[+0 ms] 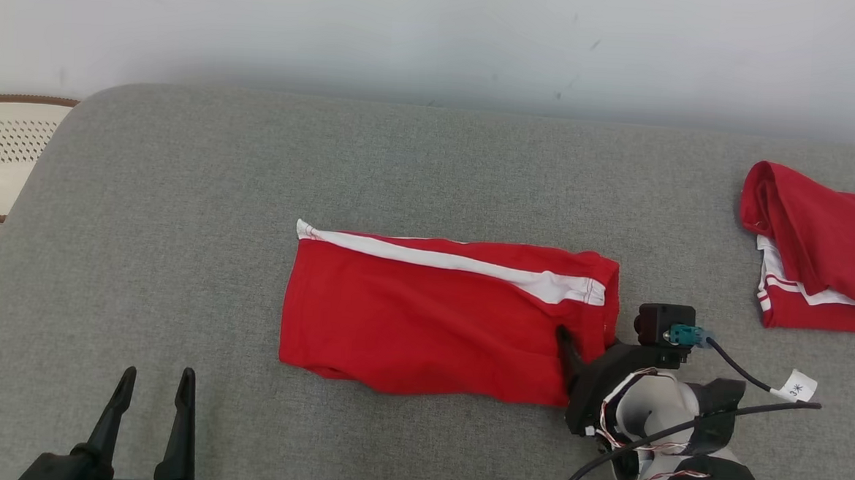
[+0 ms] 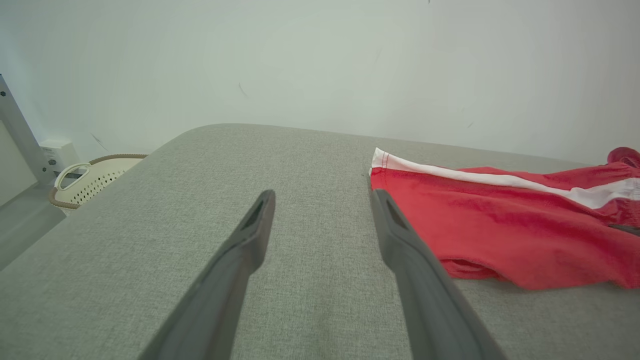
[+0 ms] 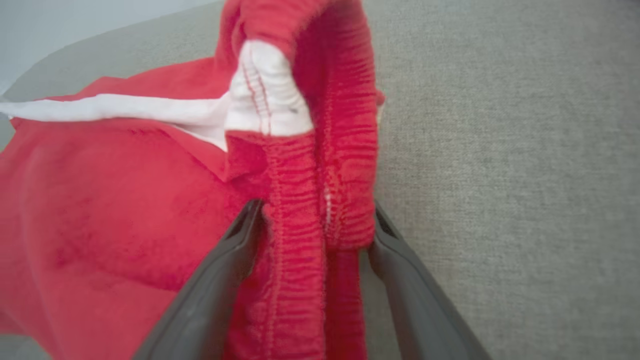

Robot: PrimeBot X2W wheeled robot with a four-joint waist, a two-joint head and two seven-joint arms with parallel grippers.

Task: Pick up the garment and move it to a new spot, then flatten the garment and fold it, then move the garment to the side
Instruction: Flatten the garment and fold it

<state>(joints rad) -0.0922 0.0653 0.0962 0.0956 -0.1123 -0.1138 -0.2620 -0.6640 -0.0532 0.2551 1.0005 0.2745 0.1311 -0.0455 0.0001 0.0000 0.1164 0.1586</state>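
Note:
The garment (image 1: 430,321), red shorts with a white side stripe, lies folded flat in the middle of the grey padded surface (image 1: 180,205). My right gripper (image 1: 577,343) is at the garment's right end, open, its fingers straddling the gathered elastic waistband (image 3: 320,165). In the right wrist view the right gripper (image 3: 316,205) has red cloth (image 3: 100,200) filling the gap between both fingers. My left gripper (image 1: 158,372) stands open at the lower left, apart from the garment. In the left wrist view the left gripper (image 2: 322,195) is empty, with the garment (image 2: 500,225) to its right.
A second red and white garment (image 1: 822,246) lies bunched at the right edge of the surface. A cream perforated basket (image 1: 0,159) sits beyond the left edge, also visible as the basket (image 2: 95,175) by the wall. A pale wall runs behind the surface.

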